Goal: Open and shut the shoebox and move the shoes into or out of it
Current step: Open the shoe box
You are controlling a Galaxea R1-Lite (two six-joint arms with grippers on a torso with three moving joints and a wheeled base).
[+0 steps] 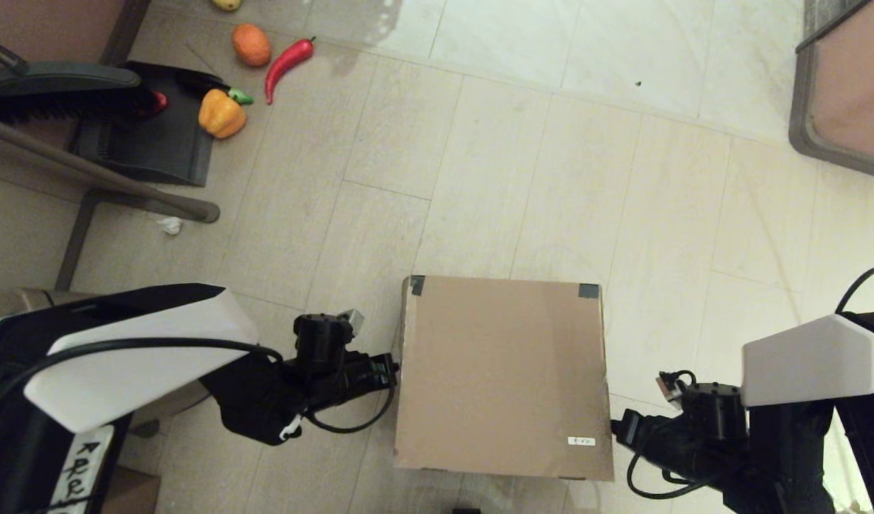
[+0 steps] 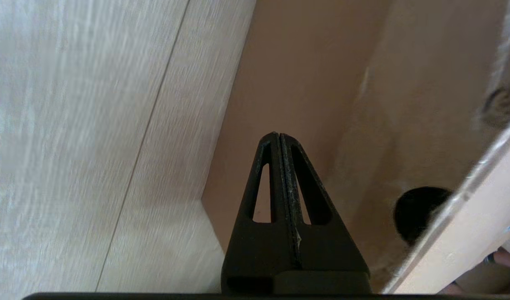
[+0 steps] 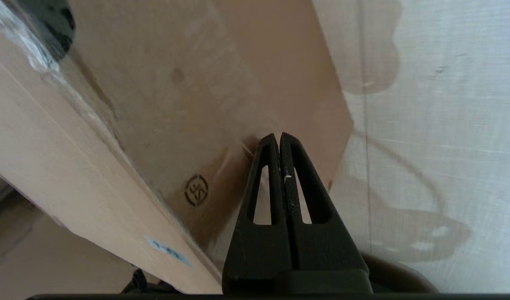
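While the shoebox sits shut on the tiled floor in front of the robot, its flap lid lying flat with black tape at the far corners and a small white label near the right front corner, it is flanked by both arms. The left gripper is held low against the box's left side wall, and in the left wrist view its fingers are seen pressed together with nothing between them, pointed at the cardboard. The right gripper is placed by the right side near the front corner, its fingers likewise closed on nothing and aimed at the side wall below the lid edge. No shoes can be seen; whether they lie inside cannot be told. Opening the lid is judged to be the step in hand. Trouble could arise if the closed tips are pushed at the wall rather than caught under the lid's overhang: the light box would then be slid or turned across the smooth tiles instead of opened. Uneven lifting from the two sides could twist the flap or let it slip off a tip and drop shut. A cable looped beside the left wrist could also be snagged on the box corner.
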